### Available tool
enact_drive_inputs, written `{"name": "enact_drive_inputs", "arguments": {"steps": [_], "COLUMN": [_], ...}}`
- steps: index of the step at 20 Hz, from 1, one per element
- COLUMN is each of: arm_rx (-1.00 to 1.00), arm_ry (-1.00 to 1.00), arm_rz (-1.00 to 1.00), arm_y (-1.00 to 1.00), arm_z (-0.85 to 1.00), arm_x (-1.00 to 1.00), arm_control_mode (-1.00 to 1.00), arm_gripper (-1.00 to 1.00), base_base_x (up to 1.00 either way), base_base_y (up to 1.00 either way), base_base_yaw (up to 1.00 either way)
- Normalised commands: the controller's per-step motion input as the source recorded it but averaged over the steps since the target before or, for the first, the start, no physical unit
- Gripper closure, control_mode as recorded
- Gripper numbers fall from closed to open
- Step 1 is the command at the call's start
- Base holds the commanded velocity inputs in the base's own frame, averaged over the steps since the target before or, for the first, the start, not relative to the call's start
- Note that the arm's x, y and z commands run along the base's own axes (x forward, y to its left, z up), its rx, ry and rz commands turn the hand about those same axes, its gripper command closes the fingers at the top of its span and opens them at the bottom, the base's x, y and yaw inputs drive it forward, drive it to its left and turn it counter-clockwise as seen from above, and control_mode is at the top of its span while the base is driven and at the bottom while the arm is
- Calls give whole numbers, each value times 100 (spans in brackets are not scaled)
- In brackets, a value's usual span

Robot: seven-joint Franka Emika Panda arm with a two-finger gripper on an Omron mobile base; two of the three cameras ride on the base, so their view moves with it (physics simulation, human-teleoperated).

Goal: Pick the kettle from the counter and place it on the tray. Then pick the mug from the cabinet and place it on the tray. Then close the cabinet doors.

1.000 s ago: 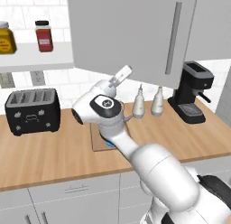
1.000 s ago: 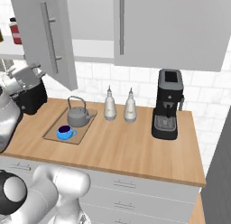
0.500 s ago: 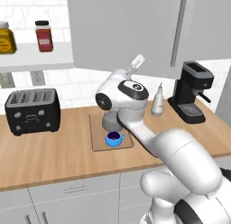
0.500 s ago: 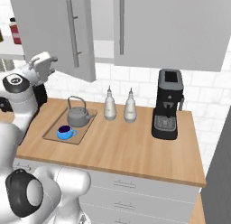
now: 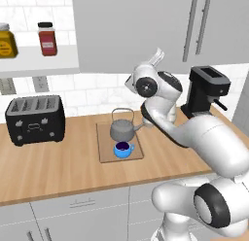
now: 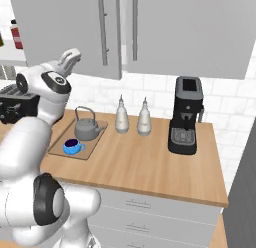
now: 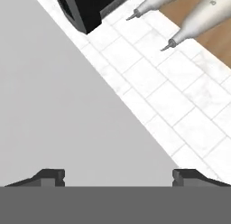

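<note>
Left base view, gripper [image 5: 158, 55] spread wide and empty, swung right against left cabinet door [image 5: 126, 31], door now nearly closed, kettle [image 5: 122, 126] and mug [image 5: 123, 149] unmoved on tray [image 5: 104, 147]

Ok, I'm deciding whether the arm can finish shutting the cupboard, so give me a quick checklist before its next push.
1. Kettle on the tray: ok.
2. Mug on the tray in front of the kettle: ok.
3. Gripper open and holding nothing: ok.
4. Gripper pointed at the flat grey cabinet door: ok; contact with it: cannot tell.
5. Cabinet doors flush shut: the near door's edge seems to stand slightly proud in the right base view: cannot tell.
6. Bottles and coffee machine apart from the arm: ok.
</note>
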Motion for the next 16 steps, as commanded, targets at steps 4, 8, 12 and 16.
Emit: {"name": "enact_drive_inputs", "arguments": {"steps": [4,8,12,16], "arm_rx": [9,8,7,5], "arm_ry": [14,16,20,22], "arm_rz": [32,33,32,31], "arm_y": [-51,-42,-36,-28], "arm_z": [1,0,0,0], "arm_x": [73,76,75,69], "arm_control_mode": [-100,-100,-100,-100], "arm_gripper": [-100,-100,-100,-100], "base_base_x": [0,0,0,0], "base_base_y": [0,0,0,0], "base_base_yaw": [0,0,0,0]}}
